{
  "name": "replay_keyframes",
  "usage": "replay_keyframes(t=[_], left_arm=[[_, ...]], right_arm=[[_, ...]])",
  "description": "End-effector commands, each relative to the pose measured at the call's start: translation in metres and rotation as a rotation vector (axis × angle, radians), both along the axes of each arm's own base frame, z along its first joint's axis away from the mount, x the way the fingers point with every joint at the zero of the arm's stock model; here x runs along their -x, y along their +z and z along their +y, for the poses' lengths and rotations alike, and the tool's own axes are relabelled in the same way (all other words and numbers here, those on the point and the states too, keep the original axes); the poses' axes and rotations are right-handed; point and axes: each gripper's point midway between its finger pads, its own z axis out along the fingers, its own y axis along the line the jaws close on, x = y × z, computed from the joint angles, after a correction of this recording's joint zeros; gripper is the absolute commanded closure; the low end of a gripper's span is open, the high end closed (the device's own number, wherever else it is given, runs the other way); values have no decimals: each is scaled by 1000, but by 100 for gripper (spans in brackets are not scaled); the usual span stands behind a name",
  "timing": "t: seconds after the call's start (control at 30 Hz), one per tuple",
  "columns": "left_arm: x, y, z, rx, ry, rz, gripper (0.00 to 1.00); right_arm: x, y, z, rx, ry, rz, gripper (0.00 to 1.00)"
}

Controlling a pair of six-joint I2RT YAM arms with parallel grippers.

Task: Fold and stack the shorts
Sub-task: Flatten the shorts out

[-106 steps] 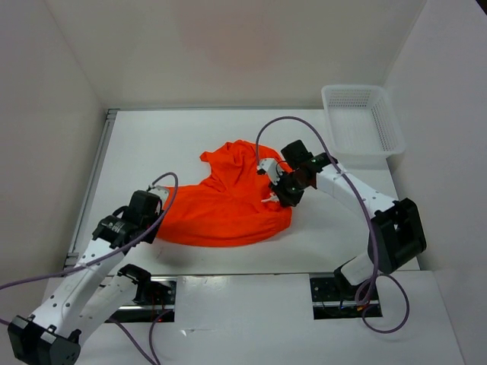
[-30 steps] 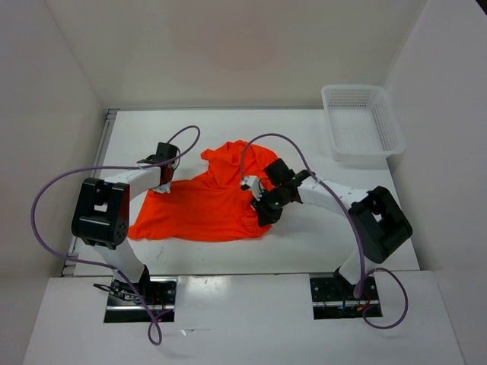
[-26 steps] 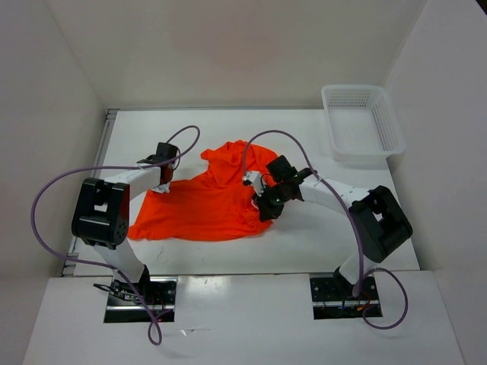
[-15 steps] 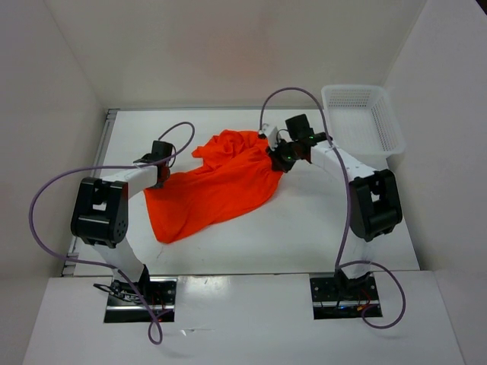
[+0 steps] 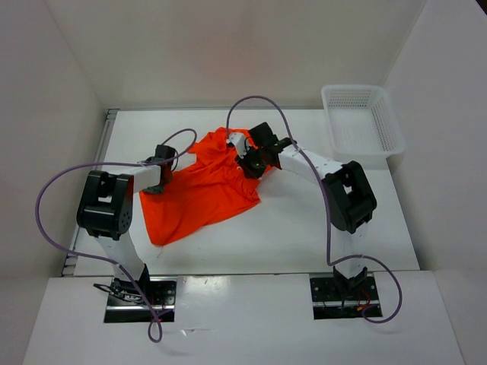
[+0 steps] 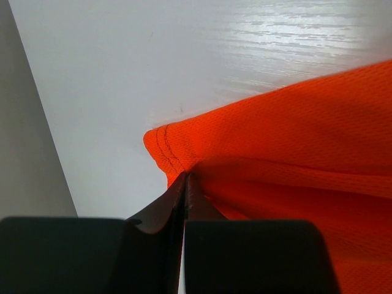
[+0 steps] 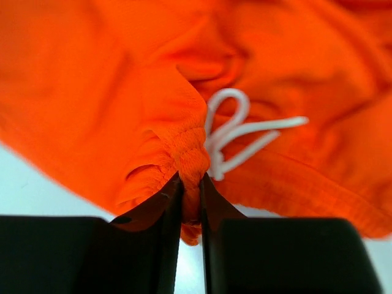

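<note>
I see 2 white arms (image 5: 114, 209) rising from the near edge of a white table (image 5: 304, 228). A bright orange pair of shorts (image 5: 202, 201) lies left of centre on the table. Its near corner is spread roughly flat and its far end is bunched into folds.

The left gripper (image 5: 154, 184) sits at the left edge of the cloth. In its wrist view the 2 fingers (image 6: 165, 214) are pressed together low over the table top, pinching the cloth just behind a stitched hem corner (image 6: 160, 138). I read that gripper as clenched on the shorts.

Farther back, the right gripper (image 5: 247, 165) is over the bunched part. Its wrist view shows it clamped on a gathered ridge of waistband (image 7: 190, 153), with a thin white drawstring (image 7: 236, 128) looped just beside the pinch.

A white mesh basket (image 5: 364, 122) stands at the far right corner, well apart from the shorts.

The fabric looks thin, light and limp, so I expect it to sag, crease and trail wherever it is not held. I judge the best holds to be the thicker parts, meaning the hem corners and the elastic waistband, where the fingers have something to bite. The drawstring could snag or get caught in place of the band. With 2 holds, the cloth between them can be drawn taut and flattened. Nothing looks folded yet, so I judge the task to be at an early stage.
</note>
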Motion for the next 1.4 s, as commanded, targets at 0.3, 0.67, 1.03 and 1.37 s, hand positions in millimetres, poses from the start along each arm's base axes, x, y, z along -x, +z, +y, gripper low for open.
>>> replay_keyframes(t=[0.3,0.67,1.03,1.37], left_arm=[[-2,6,28,-34,96,-20,100],[-12,22,24,-14,88,-32,71],[23,93,-48,75,-137,-35,42],[120,45,-126,280,-416,319,42]], right_arm=[[-80,10,-160,165,-492,-212,95],[-54,44,-150,-37,-470,-98,42],[-27,-9,-132,-138,-483,150,34],[-25,-43,-99,-132,-477,238,39]])
